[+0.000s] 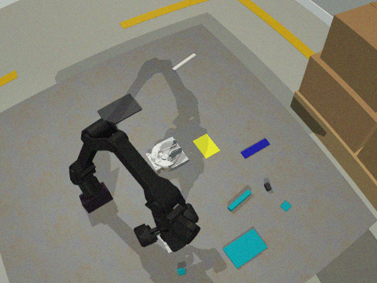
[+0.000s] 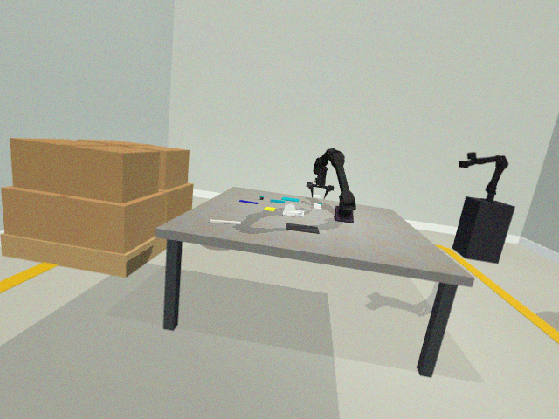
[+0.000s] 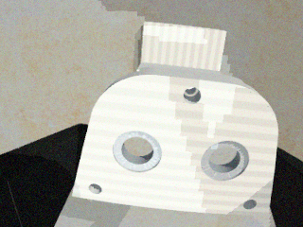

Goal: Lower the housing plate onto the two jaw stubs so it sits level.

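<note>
The white housing plate (image 3: 166, 120) (image 2: 317, 195) has two large ringed holes and three small ones. My gripper (image 3: 177, 144) (image 2: 318, 197) is shut on it, with a black finger at each side. In the exterior view the plate hangs above the table, over a white block (image 3: 182, 47) (image 2: 317, 206). The white base assembly (image 1: 162, 155) (image 2: 293, 211) with the two upright jaws (image 1: 174, 148) lies on the table, well away from my gripper. In the top view the arm hides most of the plate. The jaw stubs and pins are too small to tell.
On the table lie a yellow square (image 1: 203, 147), a blue bar (image 1: 255, 148), a teal bar (image 1: 239, 200), a teal plate (image 1: 245, 248), small teal pieces (image 1: 285, 206) (image 1: 181, 270), a small black block (image 1: 267, 186), a white strip (image 1: 184, 61) and a dark panel (image 1: 120, 108).
</note>
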{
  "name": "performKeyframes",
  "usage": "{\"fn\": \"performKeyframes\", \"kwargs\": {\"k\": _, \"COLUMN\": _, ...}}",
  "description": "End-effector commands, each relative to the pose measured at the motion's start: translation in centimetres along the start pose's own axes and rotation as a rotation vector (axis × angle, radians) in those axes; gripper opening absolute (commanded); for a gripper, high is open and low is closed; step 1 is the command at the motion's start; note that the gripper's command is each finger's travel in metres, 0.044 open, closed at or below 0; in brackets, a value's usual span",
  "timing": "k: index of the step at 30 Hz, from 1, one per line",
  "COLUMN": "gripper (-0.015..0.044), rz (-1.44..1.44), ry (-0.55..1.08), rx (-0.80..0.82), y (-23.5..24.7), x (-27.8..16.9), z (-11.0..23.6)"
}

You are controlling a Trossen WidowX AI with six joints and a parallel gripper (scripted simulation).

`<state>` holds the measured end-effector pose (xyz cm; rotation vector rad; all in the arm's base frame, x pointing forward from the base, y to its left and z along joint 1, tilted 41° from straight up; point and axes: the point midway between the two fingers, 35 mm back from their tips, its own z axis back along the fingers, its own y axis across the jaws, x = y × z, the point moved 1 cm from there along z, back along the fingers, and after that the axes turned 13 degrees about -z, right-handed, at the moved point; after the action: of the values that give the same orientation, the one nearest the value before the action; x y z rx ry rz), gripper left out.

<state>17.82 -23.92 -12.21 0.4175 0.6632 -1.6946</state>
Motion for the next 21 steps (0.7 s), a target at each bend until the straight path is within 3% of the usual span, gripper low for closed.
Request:
{"fn": "performKeyframes", "kwargs": {"k": 1, "gripper": 0.0351, "rz": 0.003, "ry": -0.006, "rx": 0.0, "y": -0.1, "x": 0.0, "z": 1.4}}
{"fn": "performKeyframes", "kwargs": {"k": 21, "gripper": 0.0351, "rz": 0.234, "ry": -0.023, "rx": 0.004, "y": 2.1, "x": -4.3, "z": 2.7}}
